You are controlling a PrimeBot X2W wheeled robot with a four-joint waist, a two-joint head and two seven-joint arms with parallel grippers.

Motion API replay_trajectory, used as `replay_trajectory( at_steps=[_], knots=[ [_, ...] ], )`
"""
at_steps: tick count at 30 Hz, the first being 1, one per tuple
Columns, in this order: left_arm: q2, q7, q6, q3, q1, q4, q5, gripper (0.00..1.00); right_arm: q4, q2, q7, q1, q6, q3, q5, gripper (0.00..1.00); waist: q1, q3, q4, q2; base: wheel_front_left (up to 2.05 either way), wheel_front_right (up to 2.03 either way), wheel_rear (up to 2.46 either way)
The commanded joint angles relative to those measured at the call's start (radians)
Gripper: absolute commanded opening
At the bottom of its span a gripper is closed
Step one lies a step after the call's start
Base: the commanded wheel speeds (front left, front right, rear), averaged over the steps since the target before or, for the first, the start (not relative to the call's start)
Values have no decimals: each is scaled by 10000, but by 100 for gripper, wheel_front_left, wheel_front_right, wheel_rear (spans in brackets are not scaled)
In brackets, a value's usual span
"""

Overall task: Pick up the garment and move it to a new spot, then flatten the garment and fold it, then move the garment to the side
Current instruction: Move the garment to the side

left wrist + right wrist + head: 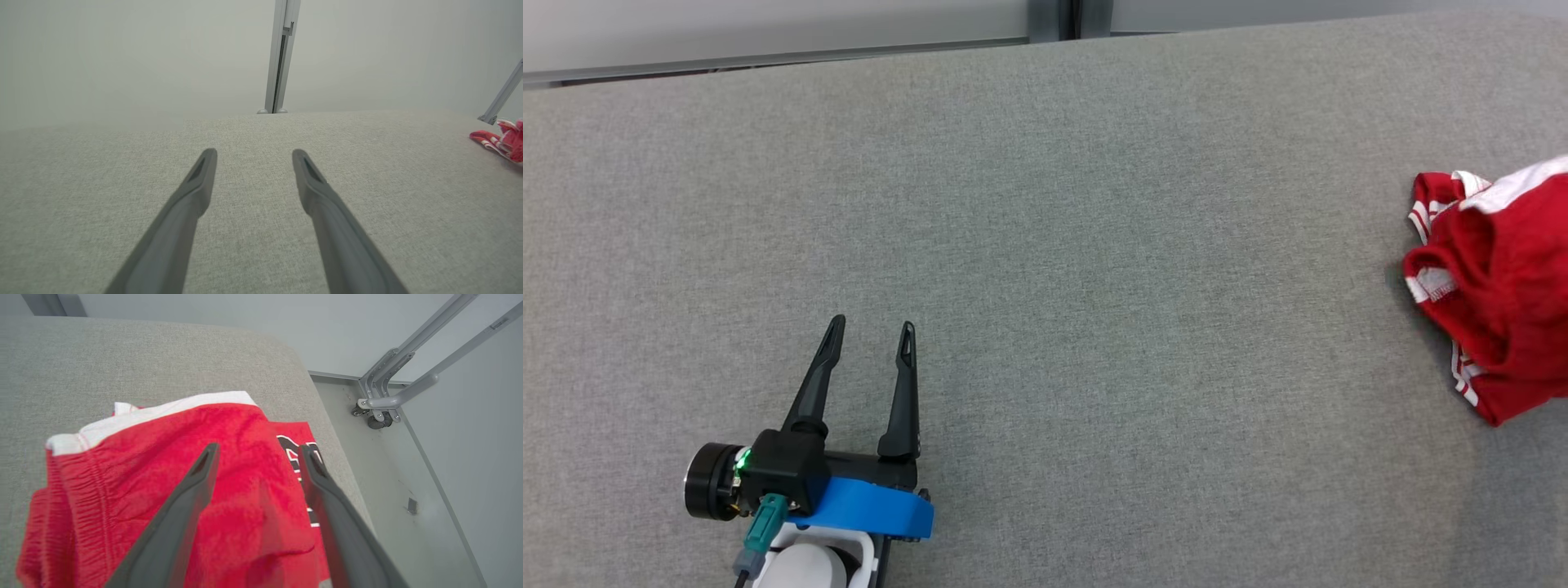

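Garment (143,469) crumpled just beyond R tool (258,448), jaws apart.

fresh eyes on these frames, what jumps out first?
The crumpled red garment with white trim, bunched at the far right of the grey fabric surface, near its edge. Next, the open right gripper aimed at it, while the open left gripper sits at lower left, well apart from the garment.
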Motion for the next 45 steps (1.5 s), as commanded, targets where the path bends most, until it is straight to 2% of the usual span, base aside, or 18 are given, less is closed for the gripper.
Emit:
replay_trajectory(
  at_steps=[1,10,17,18,23,28,31,34,41,45],
  knots=[
    [31,13,60,35,2,7,-14,100,92,166,-177,-216,1,176,-49,100,0,-84,-75,-1,0,0,0],
    [161,56,42,147,-253,32,-217,100,-149,700,-1559,-509,-1,1351,-17,100,0,-578,-532,-1,0,0,0],
    [95,-11,129,482,-274,455,-699,100,-711,1682,-2955,-91,1,1915,-68,100,0,-1185,-598,-1,0,0,0],
    [95,-11,129,482,-274,455,-699,100,-711,1682,-2955,-91,1,1915,-68,100,0,-1185,-598,-1,0,0,0],
    [-21,-81,157,704,23,939,-1135,100,-899,2692,-3864,565,1,2078,-348,100,0,-1600,-410,-1,0,0,0],
    [-122,-110,198,805,327,1424,-1439,100,-901,3714,-4941,1532,1,1638,-941,100,0,-1910,0,-1,0,0,0],
    [-156,-131,272,786,468,1644,-1489,100,-990,4086,-5505,2172,1,1327,-1346,100,0,-2059,283,-1,0,0,0],
    [-196,-151,359,774,622,1753,-1540,100,-1186,4224,-5868,2803,1,1333,-1566,100,0,-2192,506,-1,0,0,0],
    [-265,-167,460,456,762,1784,-1449,100,-1697,4224,-6316,4068,1,2144,-262,100,0,-2409,933,-1,0,0,0],
    [-229,-171,533,362,738,1756,-1316,100,-1749,4224,-6388,4290,1,2303,-227,100,0,-2477,975,-1,0,0,0]
  ],
)
